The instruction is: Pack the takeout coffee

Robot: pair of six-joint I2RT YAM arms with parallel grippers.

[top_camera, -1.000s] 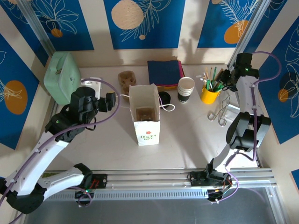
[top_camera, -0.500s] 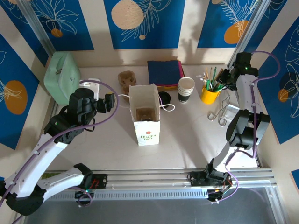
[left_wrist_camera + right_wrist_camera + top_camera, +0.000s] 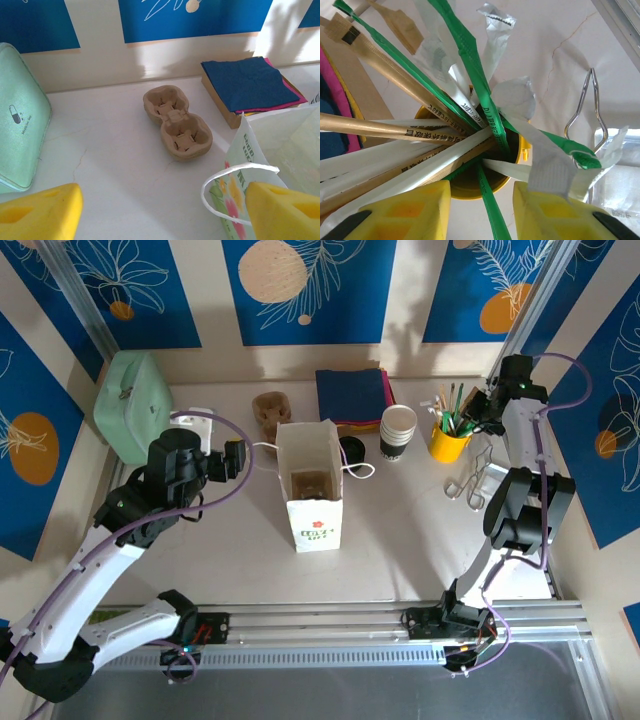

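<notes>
**A:** Where is the takeout coffee, relative to the claws?

**B:** I can't say for sure. The white paper bag stands upright and open in the middle of the table. Something brownish lies at its bottom — too dim for me to tell whether that is the cup. The bag is just to the right of the left claw and well apart from the right claw.

**A:** And the cups by the napkins?

**B:** That is a stack of lidless white-rimmed cups, with loose black lids just beside it. Both sit behind the bag, between the two claws.

**A:** How is the left claw?

**B:** Spread wide, gripping nothing. It hovers above the table at the bag's left side. Beyond it lie a pulp cup carrier and a mint-green case.

**A:** And the right one?

**B:** At the far right, nose down over a yellow cup crammed with wrapped straws and wooden stirrers. Its pads stand partly apart, one on each side of the bundle. A green wrapped straw runs through the gap — the gap is wider than the straw, so nothing is pinched. Whether either pad brushes the wrappers, I can't tell.
</notes>
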